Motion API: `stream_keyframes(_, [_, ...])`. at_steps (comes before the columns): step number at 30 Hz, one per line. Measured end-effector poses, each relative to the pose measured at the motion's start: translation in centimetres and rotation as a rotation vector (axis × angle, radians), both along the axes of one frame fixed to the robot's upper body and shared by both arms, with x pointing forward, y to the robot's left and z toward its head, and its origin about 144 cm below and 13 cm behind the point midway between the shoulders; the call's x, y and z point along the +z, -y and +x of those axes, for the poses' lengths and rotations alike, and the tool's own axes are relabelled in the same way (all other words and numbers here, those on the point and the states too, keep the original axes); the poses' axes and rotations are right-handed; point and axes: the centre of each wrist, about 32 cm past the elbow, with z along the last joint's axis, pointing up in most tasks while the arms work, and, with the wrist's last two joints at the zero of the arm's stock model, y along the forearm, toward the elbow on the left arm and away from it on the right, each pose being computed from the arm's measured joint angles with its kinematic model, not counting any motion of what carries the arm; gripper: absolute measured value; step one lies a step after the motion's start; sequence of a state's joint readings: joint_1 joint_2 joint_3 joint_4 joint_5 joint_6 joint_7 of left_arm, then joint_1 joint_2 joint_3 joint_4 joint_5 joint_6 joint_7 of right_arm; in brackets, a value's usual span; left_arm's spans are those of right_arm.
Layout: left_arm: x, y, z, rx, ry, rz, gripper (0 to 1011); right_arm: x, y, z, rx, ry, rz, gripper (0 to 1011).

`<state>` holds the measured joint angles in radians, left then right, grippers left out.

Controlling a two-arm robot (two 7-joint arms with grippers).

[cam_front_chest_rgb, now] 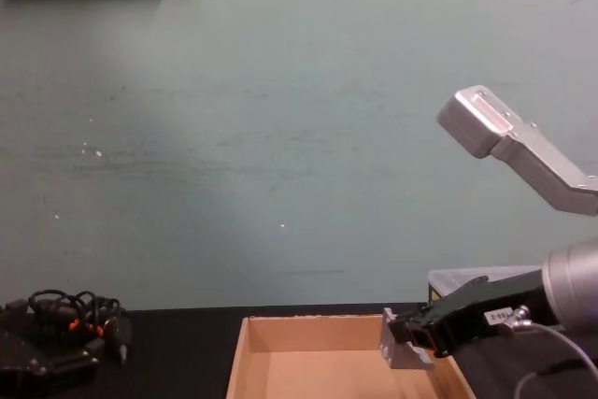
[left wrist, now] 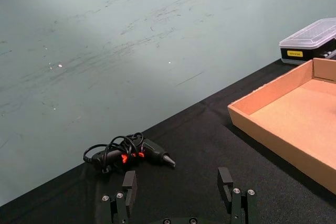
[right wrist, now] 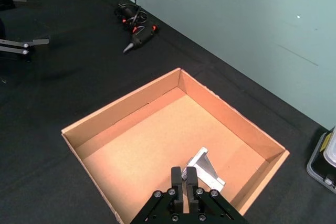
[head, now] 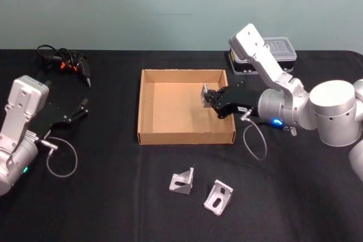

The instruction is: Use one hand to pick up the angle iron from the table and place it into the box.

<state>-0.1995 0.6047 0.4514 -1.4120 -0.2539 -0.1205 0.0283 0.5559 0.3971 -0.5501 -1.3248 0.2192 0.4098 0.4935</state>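
**Right gripper [head: 209, 96] clamped on a small silver-grey metal angle iron [head: 205, 93], hanging inside the shallow tan cardboard box [head: 140, 106].**

The black fingers [right wrist: 177, 176] are pinched narrow on one flange. The rest of the angle iron [right wrist: 206, 169] juts out just past the fingertips and to one side. It is a stubby piece with no strong long axis, and its gusseted corner points away from the wrist. The box floor lies directly beneath the gripper, with the box's right wall just behind it towards the arm. From the chest view the piece [cam_front_chest_rgb: 400, 348] seems to hang at about rim height, so the drop looks short and straight down. The left gripper [head: 79, 109] is parked with fingers spread wide, well apart to the left over the matte black tabletop [head: 113, 185]. Two like brackets [head: 182, 181] [head: 218, 197] lie on the tabletop in front of the box, outside it.
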Motion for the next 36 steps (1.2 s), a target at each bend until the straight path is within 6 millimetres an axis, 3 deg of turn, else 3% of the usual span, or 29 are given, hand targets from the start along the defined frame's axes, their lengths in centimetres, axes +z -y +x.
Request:
stream_keyframes(19, [0.0,0.0,0.0,0.000,0.000,0.000,1011,-1.7,-0.7,1.8,0.002,-0.048,-0.010,54])
stream_keyframes(36, [0.0,0.0,0.0,0.000,0.000,0.000,1011,-1.8,-0.9,2.5,0.030,-0.053,-0.022,54])
